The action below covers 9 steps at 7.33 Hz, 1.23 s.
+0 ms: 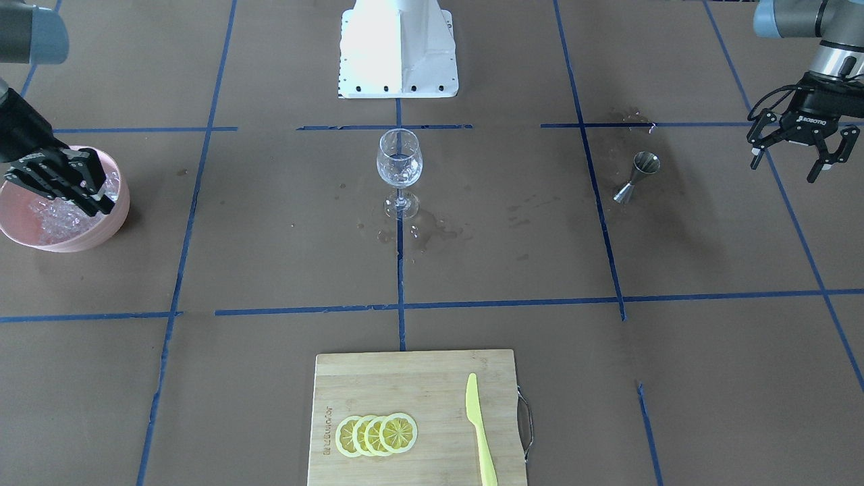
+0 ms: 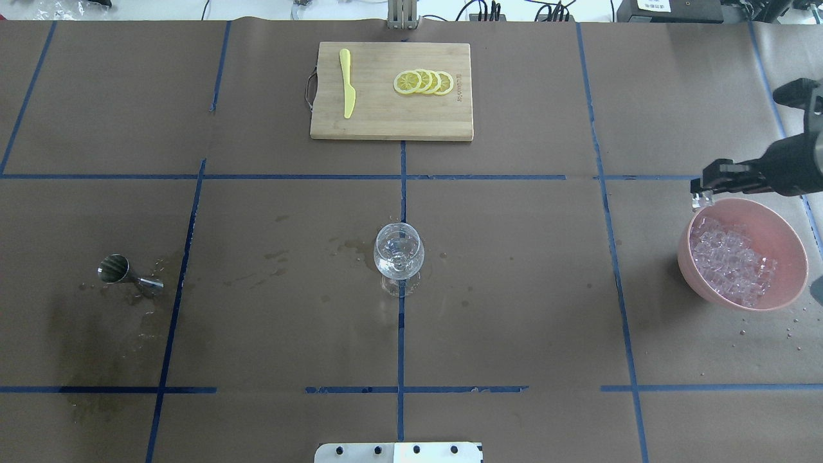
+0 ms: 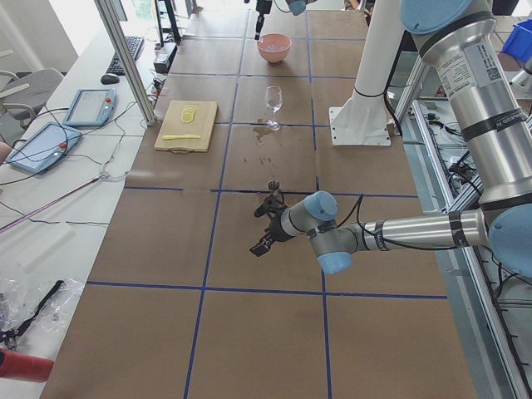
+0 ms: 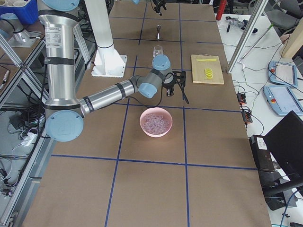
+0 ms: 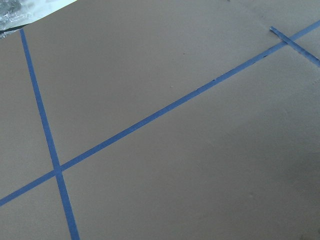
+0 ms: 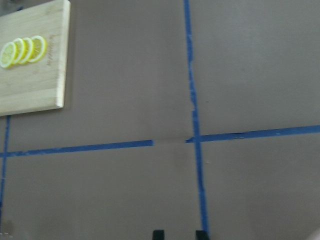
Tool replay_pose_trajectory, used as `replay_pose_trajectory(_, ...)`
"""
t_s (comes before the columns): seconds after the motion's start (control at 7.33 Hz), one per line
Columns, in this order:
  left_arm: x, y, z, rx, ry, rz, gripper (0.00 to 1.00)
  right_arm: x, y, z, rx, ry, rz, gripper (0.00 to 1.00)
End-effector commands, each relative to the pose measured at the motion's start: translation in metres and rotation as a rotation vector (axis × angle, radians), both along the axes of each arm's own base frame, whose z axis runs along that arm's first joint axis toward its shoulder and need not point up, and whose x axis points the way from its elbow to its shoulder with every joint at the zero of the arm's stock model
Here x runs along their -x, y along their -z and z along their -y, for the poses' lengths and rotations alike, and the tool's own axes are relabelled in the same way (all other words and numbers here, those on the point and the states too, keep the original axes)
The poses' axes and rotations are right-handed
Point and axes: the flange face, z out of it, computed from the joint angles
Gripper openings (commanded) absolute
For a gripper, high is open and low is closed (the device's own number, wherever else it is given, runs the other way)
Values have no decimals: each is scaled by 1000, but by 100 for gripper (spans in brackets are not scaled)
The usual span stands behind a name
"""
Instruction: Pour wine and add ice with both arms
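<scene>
Four lemon slices (image 1: 376,435); ice (image 1: 55,217) beyond counting.

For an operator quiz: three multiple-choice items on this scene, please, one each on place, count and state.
1. Where is the ice? A) in the glass B) in the jigger C) in the pink bowl
2. How many lemon slices lie on the board? A) two B) four C) six
3. How do the left gripper's jaws stand? A) open, empty B) shut on the jigger C) shut on the knife
Key: 1 C, ice fills the bowl; 2 B, four overlapping slices show; 3 A, jaws spread, nothing between.
</scene>
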Motion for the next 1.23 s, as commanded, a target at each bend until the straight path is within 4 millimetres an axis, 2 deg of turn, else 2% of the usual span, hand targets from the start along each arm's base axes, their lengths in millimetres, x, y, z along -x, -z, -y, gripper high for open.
replay_pose_trajectory(0.0,0,-1,0,1,-1,1,100,74,96,2,65,-21,150,0)
replay_pose_trajectory(0.27,-1,-2,0,3,-3,2,100,140,166,-16,89,-33,209,0)
replay_pose_trajectory(0.41,-1,-2,0,1,-1,1,100,165,194,-31,113,-27,253,0)
replay_pose_trajectory(0.55,-2,-1,1,0,-2,-2,100,185,212,-45,118,-47,281,0)
replay_pose_trajectory(0.68,-2,-1,1,0,-2,-2,100,206,227,-60,110,-60,301,0)
replay_pose_trajectory(1.09,-2,-2,1,0,-2,-2,100,225,236,-82,109,-59,316,0)
